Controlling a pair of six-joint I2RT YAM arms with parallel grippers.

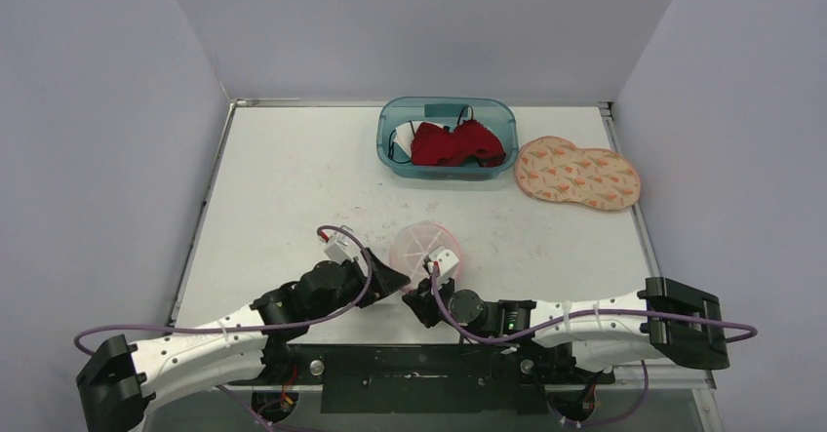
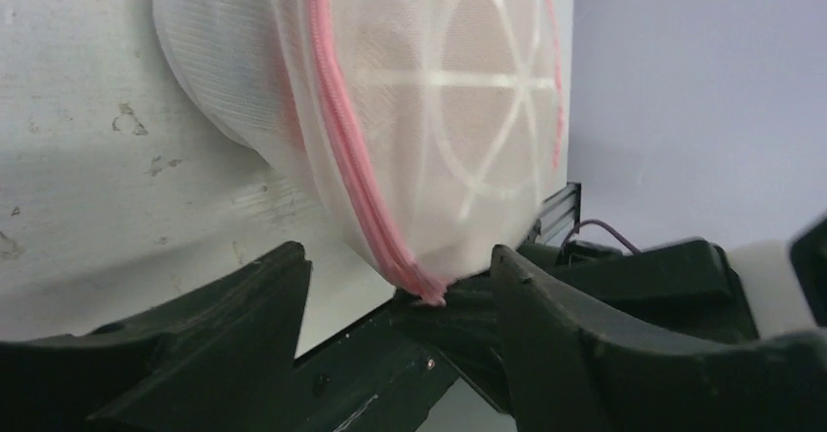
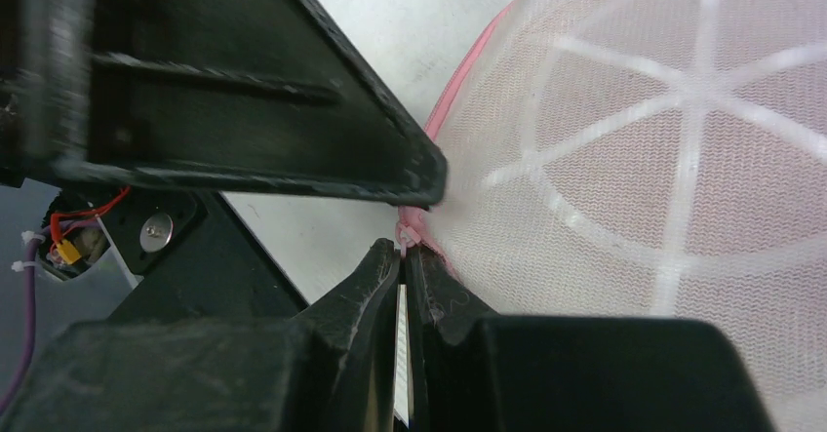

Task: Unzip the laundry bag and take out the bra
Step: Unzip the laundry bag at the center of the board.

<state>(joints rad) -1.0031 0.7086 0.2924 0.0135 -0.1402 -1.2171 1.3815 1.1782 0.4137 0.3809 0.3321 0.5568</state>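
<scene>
The laundry bag (image 1: 429,245) is a pink-white mesh dome with white ribs and a pink zipper seam (image 2: 336,130), lying at the table's near edge. My right gripper (image 1: 421,291) is shut on the small pink zipper tab (image 3: 406,227) at the bag's near corner. My left gripper (image 1: 395,281) is open, its two fingers either side of that same corner (image 2: 429,286) without touching it. In the right wrist view one left finger (image 3: 293,130) crosses just above the tab. The bra is hidden; only a pinkish tint shows through the mesh (image 3: 663,159).
A teal bin (image 1: 447,110) at the back holds a red garment (image 1: 456,145) and white items. A peach patterned pad (image 1: 577,173) lies to its right. Grey walls enclose the table. The black mounting rail (image 1: 419,364) runs along the near edge.
</scene>
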